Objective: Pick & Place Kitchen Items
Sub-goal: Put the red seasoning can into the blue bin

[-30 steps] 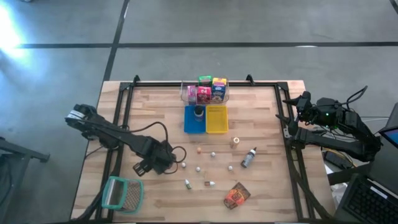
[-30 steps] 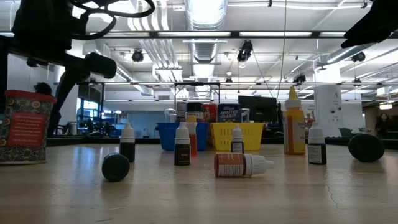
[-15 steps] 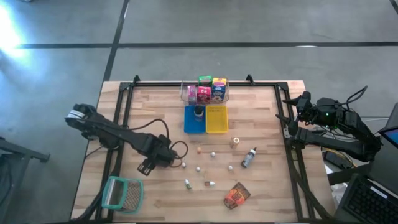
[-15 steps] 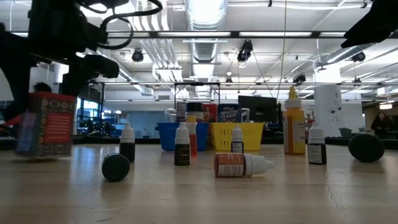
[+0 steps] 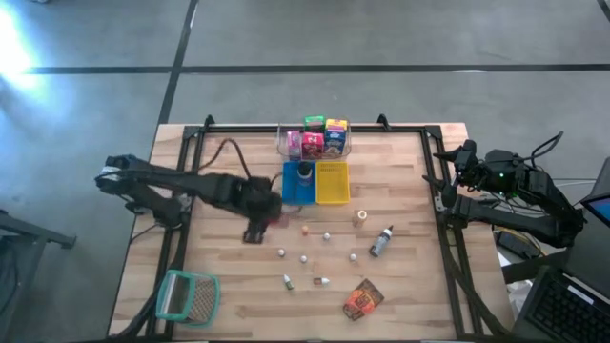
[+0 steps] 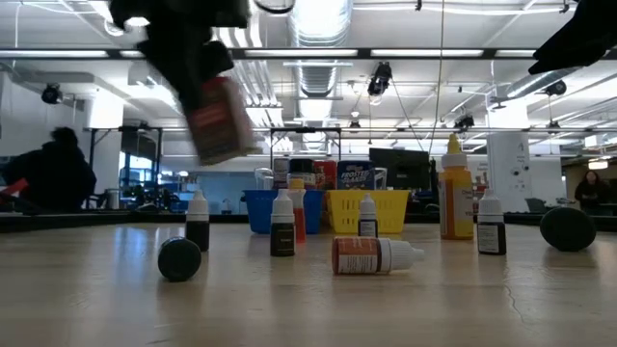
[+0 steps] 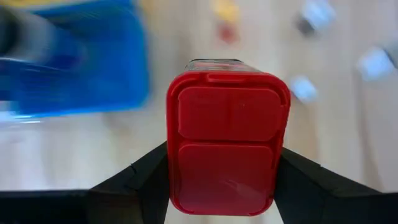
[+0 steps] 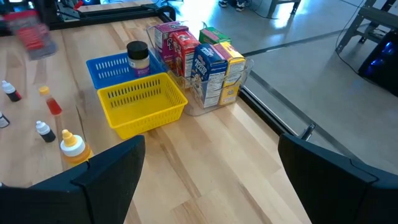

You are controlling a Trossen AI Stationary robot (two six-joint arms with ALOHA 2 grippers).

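My left gripper (image 5: 265,217) is shut on a red can (image 7: 227,143) with a rounded red lid, held in the air just short of the blue tray (image 5: 291,191). In the low view the can (image 6: 220,118) shows blurred and tilted high above the table. A dark jar (image 5: 304,171) stands in the blue tray, next to the yellow tray (image 5: 332,183). Small bottles and pale pieces (image 5: 305,257), a grey bottle (image 5: 381,241) and an orange packet (image 5: 362,299) lie on the wood. My right gripper (image 8: 211,186) waits open at the table's right edge. My left gripper pinches the red can between its two fingers (image 7: 137,180), one on each of two opposite sides (image 7: 177,177), with the lid end toward the wrist. The fingers come steeply from above. The can is lifted clear of the table and hangs tilted below the gripper.
A clear tub (image 5: 315,140) of coloured boxes stands at the far edge behind the trays. A teal-rimmed mesh basket (image 5: 188,295) lies at the near left corner. A yellow-capped bottle (image 6: 455,193) stands toward the right. People show in the room beyond.
My left gripper has lifted the red can off the table's left part, risen, and carried it toward the far right up to the blue tray. The wrist rolled on the way, and the can went from upright to tilted.
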